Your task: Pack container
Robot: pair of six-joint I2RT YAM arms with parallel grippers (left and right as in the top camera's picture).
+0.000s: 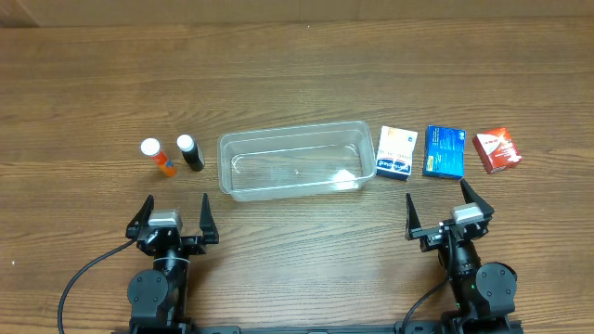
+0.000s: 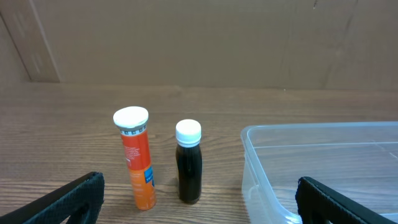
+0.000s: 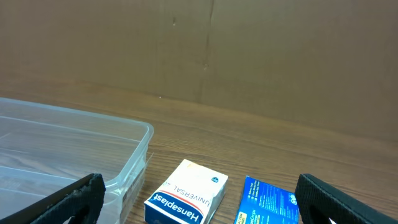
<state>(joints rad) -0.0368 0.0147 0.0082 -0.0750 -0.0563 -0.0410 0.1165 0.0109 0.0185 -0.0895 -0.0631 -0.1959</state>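
At mid-table the container (image 1: 288, 167) sits empty, nothing packed yet. Tube (image 1: 158, 158) and bottle (image 1: 190, 152) stand beside its left end, white box (image 1: 395, 151), blue box (image 1: 445, 151), red box (image 1: 497, 150) off its right. Left gripper (image 1: 176, 206) and right gripper (image 1: 438, 197) gape wide, holding nothing.

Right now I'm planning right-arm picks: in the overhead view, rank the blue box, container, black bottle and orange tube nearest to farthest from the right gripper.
From the right gripper:
1. blue box, just ahead of it.
2. container, mid-table.
3. black bottle, left of the container.
4. orange tube, farthest left.
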